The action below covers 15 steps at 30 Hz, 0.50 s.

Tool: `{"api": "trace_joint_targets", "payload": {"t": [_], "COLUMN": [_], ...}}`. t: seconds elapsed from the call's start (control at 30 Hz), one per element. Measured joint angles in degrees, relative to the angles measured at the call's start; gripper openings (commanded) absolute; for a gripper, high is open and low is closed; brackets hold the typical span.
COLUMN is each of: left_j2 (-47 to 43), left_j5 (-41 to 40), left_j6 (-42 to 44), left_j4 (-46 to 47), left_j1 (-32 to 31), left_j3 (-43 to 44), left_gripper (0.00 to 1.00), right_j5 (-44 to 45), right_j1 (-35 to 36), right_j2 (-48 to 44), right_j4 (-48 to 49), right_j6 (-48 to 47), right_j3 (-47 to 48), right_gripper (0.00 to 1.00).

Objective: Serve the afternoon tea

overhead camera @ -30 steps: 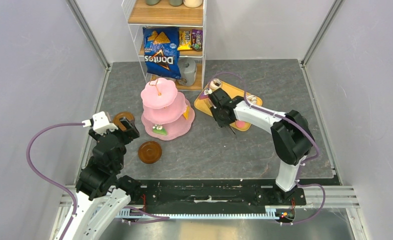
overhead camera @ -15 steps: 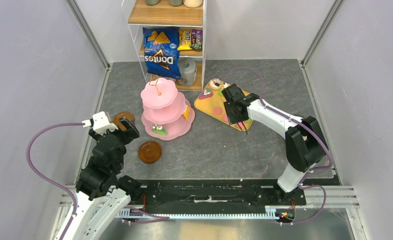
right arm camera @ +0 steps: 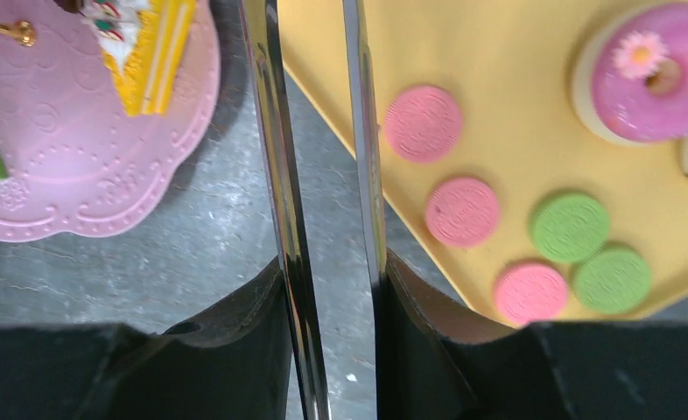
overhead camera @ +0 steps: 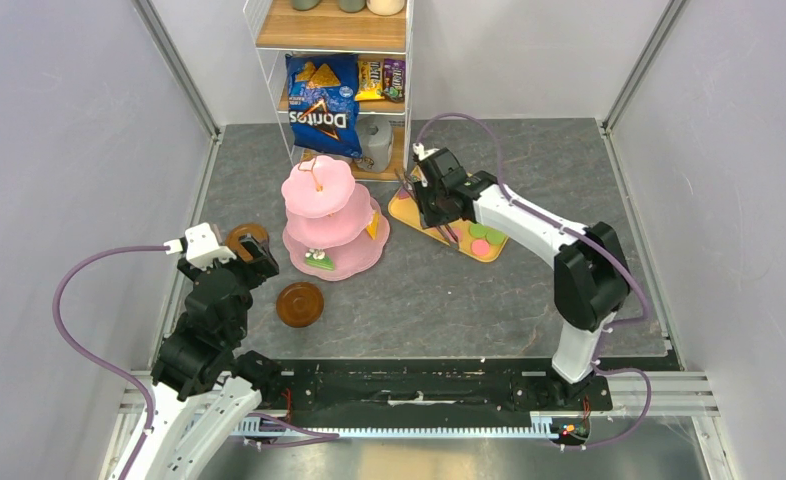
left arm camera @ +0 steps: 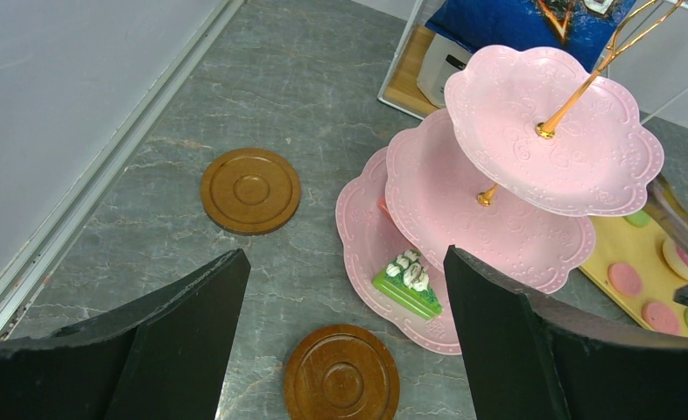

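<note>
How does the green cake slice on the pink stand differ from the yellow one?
The green cake slice is green with white cream blobs on top; the yellow cake slice shows striped yellow-and-white layers. The green one sits toward the brown saucers, the yellow one toward the yellow tray. Both are wedges on the pink stand.
</note>
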Motion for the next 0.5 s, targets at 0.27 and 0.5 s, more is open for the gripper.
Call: {"api": "trace_joint_targets", "payload": {"t": [0.27,0.5], "left_j2": [0.0,0.0], "left_j5": [0.0,0.02], "left_j6": [0.0,0.0], "left_j4": [-0.02,-0.02], "left_j1": [0.0,0.0], "left_j3": [0.0,0.0], "left_gripper": [0.9,0.9], "right_j5": [-3.54,-3.72], "right_j1": [0.66,0.59], "right_j2": [7.8,11.34], "right_j4": [1.57,1.75], "right_j6": [1.92,2.29], "right_j3": [4.96,5.77], "right_gripper": [0.43,0.43]}}
